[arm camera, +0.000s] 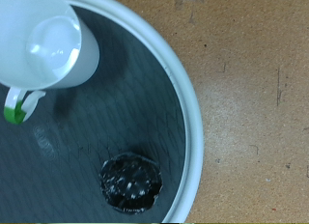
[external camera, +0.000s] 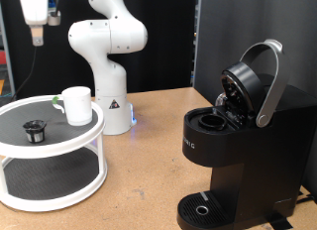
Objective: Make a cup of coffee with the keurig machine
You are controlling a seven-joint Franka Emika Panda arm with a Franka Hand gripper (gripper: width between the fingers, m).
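The white cup [external camera: 76, 104] stands upright on the top shelf of a round white two-tier stand [external camera: 59, 144], at the exterior view's left. A small dark coffee pod [external camera: 36, 131] lies on the same shelf, to the cup's left and apart from it. The black keurig machine [external camera: 233, 156] stands at the right with its lid and silver handle [external camera: 267, 86] raised and the pod chamber open. My gripper [external camera: 38, 39] hangs high above the stand with nothing in it. The wrist view looks down on the cup [arm camera: 53, 45], its green-marked handle and the pod [arm camera: 130, 181]; no fingers show there.
The white robot base [external camera: 107, 91] stands behind the stand on the wooden table [external camera: 149, 161]. The stand's white rim [arm camera: 189, 98] curves through the wrist view. The machine's drip tray [external camera: 203, 208] sits at the table's front. Black curtains hang behind.
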